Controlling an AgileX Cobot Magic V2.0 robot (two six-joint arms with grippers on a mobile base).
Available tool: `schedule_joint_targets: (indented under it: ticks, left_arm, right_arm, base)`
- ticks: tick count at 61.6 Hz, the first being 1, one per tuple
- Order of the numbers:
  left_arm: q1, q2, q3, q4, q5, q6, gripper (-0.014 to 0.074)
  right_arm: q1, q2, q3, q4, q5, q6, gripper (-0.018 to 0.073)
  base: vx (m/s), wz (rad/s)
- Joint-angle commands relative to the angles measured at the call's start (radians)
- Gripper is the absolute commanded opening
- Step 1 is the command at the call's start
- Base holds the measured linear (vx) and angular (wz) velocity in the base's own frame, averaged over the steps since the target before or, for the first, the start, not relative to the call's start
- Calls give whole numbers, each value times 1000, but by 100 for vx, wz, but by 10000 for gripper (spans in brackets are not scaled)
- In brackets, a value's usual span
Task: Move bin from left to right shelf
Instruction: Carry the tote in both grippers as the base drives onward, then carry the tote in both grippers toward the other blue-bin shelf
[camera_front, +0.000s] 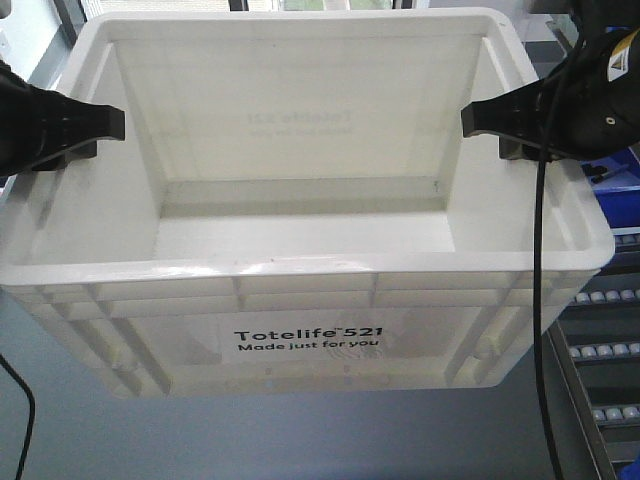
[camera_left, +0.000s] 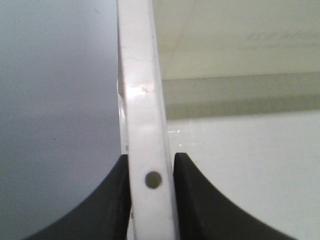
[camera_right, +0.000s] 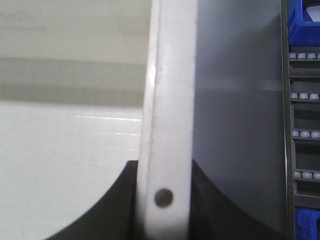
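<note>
Only the front view shows the whole bin: white, empty, ribbed under its rim, with black "Totelife 521" print on the near side, filling mid-frame. The wrist views show the grip up close. The left gripper is clamped on the 9 o'clock rim and the right gripper on the 3 o'clock rim. A roller shelf with blue bins stands at 3 o'clock.

Plastic bin: white, smooth, semi-glossy; rim between fingers lightly scuffed. The fingers: black, matt. Outside them, grey surface: smooth, matt.
</note>
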Motion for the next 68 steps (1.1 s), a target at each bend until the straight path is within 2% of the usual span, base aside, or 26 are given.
schedule_joint_targets:
  ticks: [1,68]
  left_arm:
    - [0,-34,-41,40,-93,11,144]
    - [0,-34,-41,40,-93,11,144]
  right_arm:
    - [-5,-45,-41,-44,-103,0,-8]
    - [-5,-45,-41,-44,-105,0,-8]
  base:
    - [21,8]
    - [22,7]
